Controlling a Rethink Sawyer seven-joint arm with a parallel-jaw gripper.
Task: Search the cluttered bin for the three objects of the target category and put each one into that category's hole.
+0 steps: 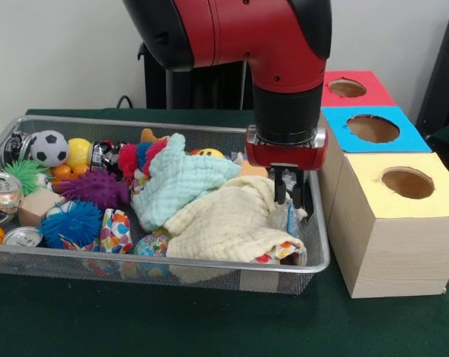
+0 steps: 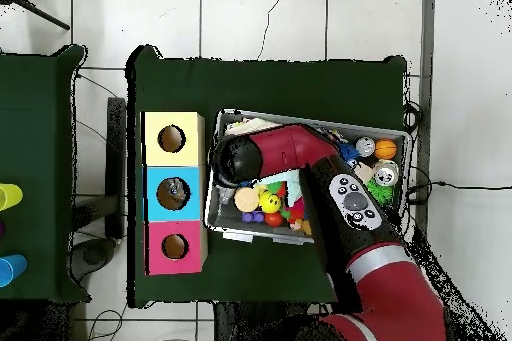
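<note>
Reaching down into the wire bin (image 1: 320, 245) at its right end in the front view, my hand (image 1: 291, 195) hangs just over the cream cloth (image 1: 228, 223) — the dark fingers (image 1: 280, 187) sit close together, but I cannot tell whether they are spread or pinching anything.

The bin fills the left and centre of that frame on the green table (image 1: 172, 320). A pale blue cloth (image 1: 181, 182) lies heaped in the middle, overlapping the cream one. Left of it: a purple spiky ball (image 1: 97, 187), a blue spiky ball (image 1: 72, 222), a green spiky ball (image 1: 22, 172), a small soccer ball (image 1: 49, 147), a yellow ball (image 1: 79, 152) and 2 drink cans (image 1: 3, 192) at the far left edge. A yellow smiley ball (image 1: 207, 153) peeks out behind the blue cloth.

Right of the bin stand 3 boxes w/ round holes in a row — yellow-topped box (image 1: 403, 223) nearest the lower right, blue-topped box (image 1: 373, 130) behind it, red-topped box (image 1: 354, 88) at the upper right. The yellow one stands just beside the bin's right wall.

In the overhead view my arm (image 2: 350, 207) covers much of the bin.
</note>
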